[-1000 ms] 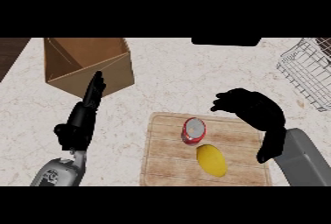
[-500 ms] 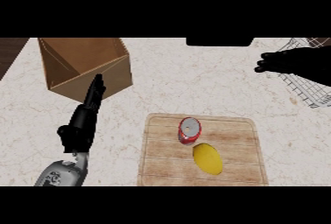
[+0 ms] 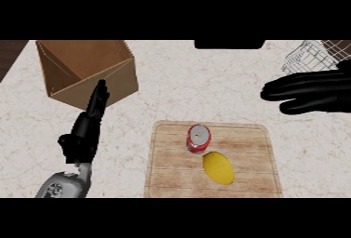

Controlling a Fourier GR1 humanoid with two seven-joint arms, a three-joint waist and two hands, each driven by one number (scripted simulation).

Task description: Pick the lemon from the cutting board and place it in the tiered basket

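The right hand [image 3: 308, 90], fingers straight and holding nothing, has shifted rightward toward the tiered basket [image 3: 310, 55] at far right. The lemon [image 3: 218, 168] lies ungrasped on the cutting board [image 3: 257, 158] beside a red can [image 3: 198, 138]; left hand [image 3: 86, 132] rests open

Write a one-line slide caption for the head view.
Lemon and red can lie on the cutting board; right hand open by the wire basket, left hand near the cardboard box.

left hand [image 3: 86, 130] upright, right hand [image 3: 312, 91] open
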